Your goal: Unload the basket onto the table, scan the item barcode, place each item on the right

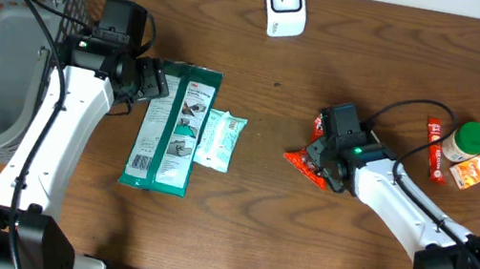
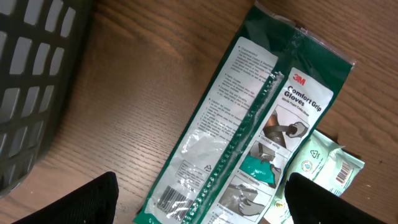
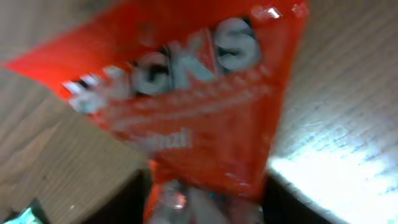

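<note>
Left wrist: left gripper (image 2: pixel 200 186) spread over gloves pack (image 2: pixel 249 118) | right gripper (image 1: pixel 326 167) at red packet (image 3: pixel 186 106), grip unclear

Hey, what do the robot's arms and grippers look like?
The left arm and right arm have white links with black joints and bases. The left gripper and right gripper are black. A black cable runs along each arm, and a small green light glows near each wrist.
</note>
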Action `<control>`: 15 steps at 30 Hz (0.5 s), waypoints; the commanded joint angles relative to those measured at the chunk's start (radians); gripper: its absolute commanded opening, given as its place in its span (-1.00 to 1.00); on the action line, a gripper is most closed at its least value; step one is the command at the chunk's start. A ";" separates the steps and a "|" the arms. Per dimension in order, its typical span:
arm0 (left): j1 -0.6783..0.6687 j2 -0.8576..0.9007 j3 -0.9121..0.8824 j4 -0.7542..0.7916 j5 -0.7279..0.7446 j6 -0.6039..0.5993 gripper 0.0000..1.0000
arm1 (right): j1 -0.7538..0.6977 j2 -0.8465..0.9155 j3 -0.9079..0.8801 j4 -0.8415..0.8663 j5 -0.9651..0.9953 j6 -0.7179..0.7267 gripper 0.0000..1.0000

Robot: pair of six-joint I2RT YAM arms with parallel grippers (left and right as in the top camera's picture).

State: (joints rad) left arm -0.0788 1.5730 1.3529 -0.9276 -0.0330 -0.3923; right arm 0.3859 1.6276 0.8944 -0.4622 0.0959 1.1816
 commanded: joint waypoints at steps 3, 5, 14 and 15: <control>0.004 -0.004 0.016 -0.003 -0.013 0.005 0.72 | 0.000 -0.041 0.018 0.013 0.038 -0.080 0.43; 0.004 -0.004 0.016 -0.003 -0.013 0.006 0.72 | -0.007 -0.064 0.023 0.010 0.066 -0.108 0.47; 0.004 -0.004 0.016 -0.003 -0.013 0.005 0.72 | -0.070 -0.072 0.000 0.007 -0.021 -0.106 0.49; 0.004 -0.004 0.016 -0.003 -0.013 0.005 0.72 | -0.067 -0.063 -0.006 0.009 -0.033 -0.105 0.46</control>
State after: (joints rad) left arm -0.0788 1.5730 1.3529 -0.9276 -0.0330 -0.3923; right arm 0.3229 1.5475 0.9012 -0.4530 0.1066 1.0855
